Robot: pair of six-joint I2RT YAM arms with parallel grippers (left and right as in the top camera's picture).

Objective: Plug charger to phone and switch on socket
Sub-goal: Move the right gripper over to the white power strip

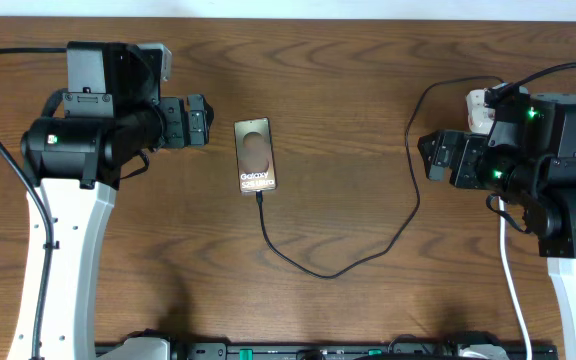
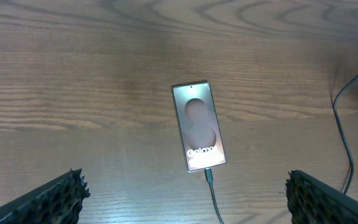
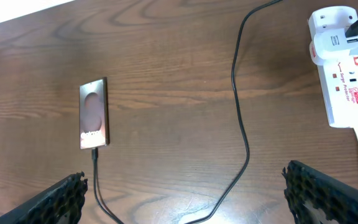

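Note:
The phone (image 1: 256, 156) lies flat on the wooden table, text side up, left of centre. It also shows in the left wrist view (image 2: 199, 127) and the right wrist view (image 3: 94, 112). The charger cable (image 1: 368, 250) runs from the phone's near end, with its plug tip (image 2: 209, 175) seated in the phone, in a loop to the socket (image 3: 347, 74) at the right. The socket is mostly hidden under my right arm in the overhead view (image 1: 480, 108). My left gripper (image 1: 206, 120) is open, left of the phone. My right gripper (image 1: 426, 155) is open, beside the socket.
The socket's thick white cord (image 1: 511, 280) runs down the right side toward the front edge. Both arm bases stand at the table's left and right sides. A black rail (image 1: 318, 352) runs along the front edge.

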